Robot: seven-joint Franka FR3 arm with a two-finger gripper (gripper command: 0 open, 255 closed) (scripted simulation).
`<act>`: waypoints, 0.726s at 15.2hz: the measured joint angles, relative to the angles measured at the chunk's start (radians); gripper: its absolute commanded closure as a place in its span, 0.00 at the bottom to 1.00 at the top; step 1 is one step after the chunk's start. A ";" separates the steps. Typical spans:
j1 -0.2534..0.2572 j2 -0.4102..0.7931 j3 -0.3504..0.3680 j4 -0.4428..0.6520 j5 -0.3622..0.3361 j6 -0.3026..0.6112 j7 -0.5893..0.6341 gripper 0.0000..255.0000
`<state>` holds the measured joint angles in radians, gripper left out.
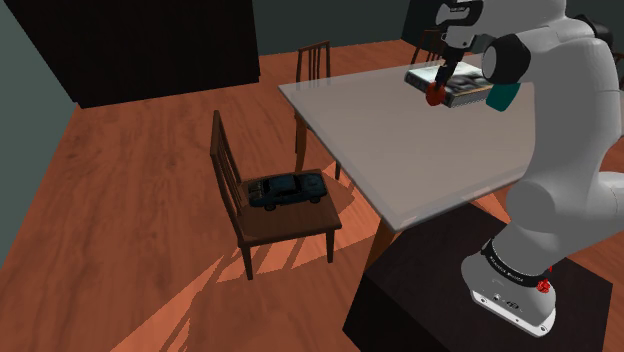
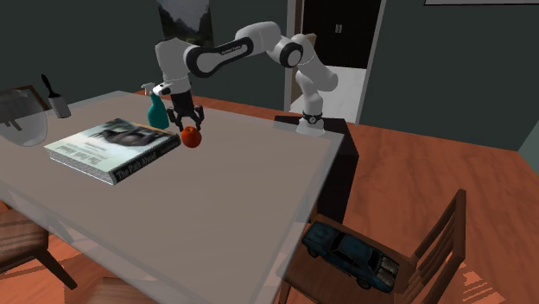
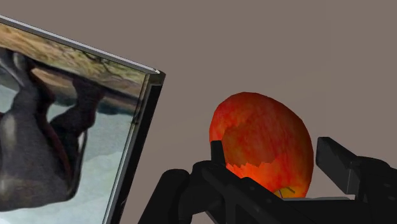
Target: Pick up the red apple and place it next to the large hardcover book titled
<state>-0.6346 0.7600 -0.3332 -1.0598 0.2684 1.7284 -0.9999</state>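
The red apple (image 3: 261,143) sits between my gripper's (image 3: 273,153) two black fingers, which are open. In the second exterior view the apple (image 2: 191,136) rests under the gripper (image 2: 188,123), just off the near corner of the large hardcover book (image 2: 112,147), on the grey table (image 2: 242,199). The book (image 3: 63,127) lies flat, its spine edge close beside the apple. From the shoulder view the apple (image 1: 435,97) and gripper (image 1: 438,92) are in front of the book (image 1: 450,85) at the table's (image 1: 400,150) far end.
A teal spray bottle (image 2: 156,110) stands just behind the gripper. A glass bowl (image 2: 17,125) and a small pot with a brush (image 2: 59,104) are beyond the book. A chair holds a dark toy car (image 1: 285,190) beside the table.
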 measured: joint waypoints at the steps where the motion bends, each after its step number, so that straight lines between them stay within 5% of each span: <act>1: 0.002 0.002 0.000 -0.011 0.001 0.012 -0.001 1.00; 10: 0.007 0.007 0.002 -0.049 0.004 0.055 -0.006 1.00; 11: 0.007 0.007 0.002 -0.049 0.004 0.055 -0.006 0.00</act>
<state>-0.6278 0.7670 -0.3311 -1.1092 0.2721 1.7838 -1.0055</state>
